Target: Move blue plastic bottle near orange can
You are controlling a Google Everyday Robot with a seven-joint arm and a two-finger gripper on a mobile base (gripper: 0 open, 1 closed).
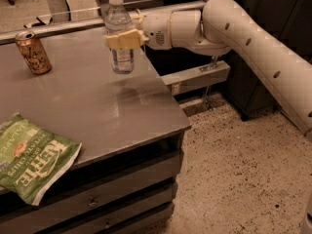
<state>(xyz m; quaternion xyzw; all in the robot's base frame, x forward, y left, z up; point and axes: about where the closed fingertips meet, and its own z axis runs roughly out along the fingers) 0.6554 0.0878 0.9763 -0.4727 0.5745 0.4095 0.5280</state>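
- Grey steel table (122,111) fills the left of the camera view, with drawers (122,189) under its near edge and speckled floor (243,169) to the right
- White arm (253,43) comes in from the right, roughly level, crossing the table's right edge
- Its gripper (117,39) sits over the far right part of the table, clamped around the bottle (119,21) with cream pads across the label
- The bottle is upright in that grip, its white cap above the pads and its lower body below them; its base is clear of the tabletop
- The hold is at mid-height, which probably keeps the tall bottle from tipping while it is carried
- The can (33,52) stands upright at the far left, well apart from the bottle
- A rail (63,26) runs along the far edge, close behind both bottle and can
- Only bare tabletop lies between the two, so a straight move to the left along the far side looks open
- A green chip bag (31,160) lies at the near left, hanging over the near edge, well out of that path
- The bottle starts not far from the right edge, and moving left takes it away from that drop
- The main risks look like brushing the rail or nudging the light can on arrival, so the bottle should stop just beside the can, not against it
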